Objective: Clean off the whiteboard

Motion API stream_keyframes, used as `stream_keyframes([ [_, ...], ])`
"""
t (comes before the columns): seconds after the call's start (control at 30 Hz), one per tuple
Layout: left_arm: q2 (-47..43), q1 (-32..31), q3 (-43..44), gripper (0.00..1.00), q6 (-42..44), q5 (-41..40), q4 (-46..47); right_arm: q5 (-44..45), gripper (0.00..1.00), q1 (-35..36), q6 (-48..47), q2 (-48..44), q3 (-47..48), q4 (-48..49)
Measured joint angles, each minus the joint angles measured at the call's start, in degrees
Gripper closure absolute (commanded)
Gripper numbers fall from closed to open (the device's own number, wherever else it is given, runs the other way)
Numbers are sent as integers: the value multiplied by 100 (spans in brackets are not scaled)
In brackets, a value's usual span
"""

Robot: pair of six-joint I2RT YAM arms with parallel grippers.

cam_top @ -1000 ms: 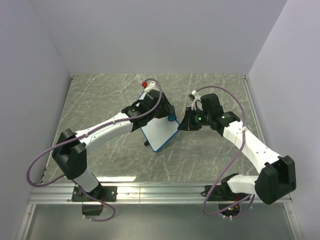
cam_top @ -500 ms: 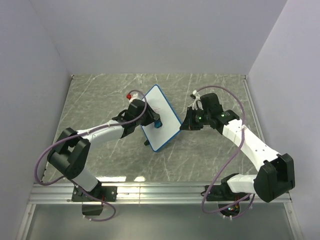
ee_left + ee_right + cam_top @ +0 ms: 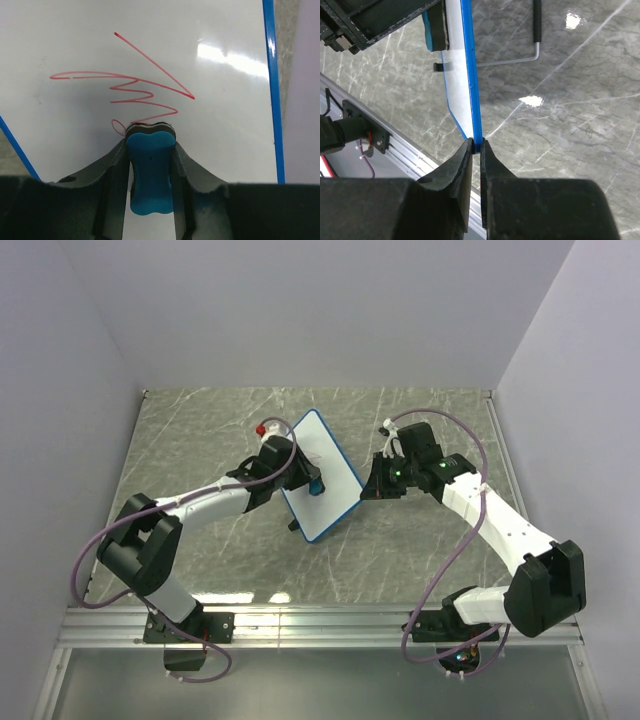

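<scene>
Drew L gripper [image 3: 312, 480] w/ blue eraser [image 3: 150, 170] back leftward over the past sec, from the whiteboard's [image 3: 335, 502] R edge to approx its L-centre. Bared board's far end, hidden under the wrist a sec ago. Took red cap [image 3: 263, 428] on that wrist along, left and nearer. Nudged R arm's elbow [image 3: 540, 590] slightly inward.

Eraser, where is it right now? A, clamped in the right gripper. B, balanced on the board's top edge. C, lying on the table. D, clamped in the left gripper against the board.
D: the left wrist view shows the left gripper shut on the eraser, whose tip meets the whiteboard at the lower end of the red scribble.
</scene>
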Motion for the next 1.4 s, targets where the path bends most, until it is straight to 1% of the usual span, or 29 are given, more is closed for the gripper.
stream_keyframes([
  [0.1, 20, -146, 411, 99, 68, -57, -551, -44, 100, 28, 0, 0, 35, -4],
  [0.17, 35, -328, 654, 100, 96, -59, -743, -55, 100, 37, 0, 7, 52, -7],
  [0.27, 57, -577, 826, 100, 103, -52, -793, -28, 100, 42, 0, 39, 79, -44],
  [0.33, 74, -632, 820, 100, 96, -55, -772, 26, 100, 42, -2, 48, 79, -70],
  [0.5, 90, -573, 555, 100, 31, 46, -332, 151, 100, 42, -22, 48, 79, -85],
  [0.73, -42, 24, -372, 100, -107, 258, 258, 208, 100, 42, -24, 46, 79, -85],
  [0.83, -63, 160, -678, 100, -146, 260, 509, 205, 100, 42, -24, 42, 79, -85],
  [1.0, -107, 170, -699, 100, -157, 260, 538, 195, 100, 42, -20, 35, 79, -83],
  [1.07, -105, 170, -579, 100, -140, 262, 348, 175, 100, 42, -20, 31, 79, -81],
  [1.17, -74, 170, -197, 100, -98, 273, -247, 94, 100, 42, -17, 4, 79, -72],
  [1.27, 61, 138, 374, 100, -98, 356, -809, 44, 100, 50, -17, -33, 79, -28],
  [1.4, 330, -48, 1158, 100, -57, 409, -1062, 28, 100, 63, -13, -39, 79, -20],
])
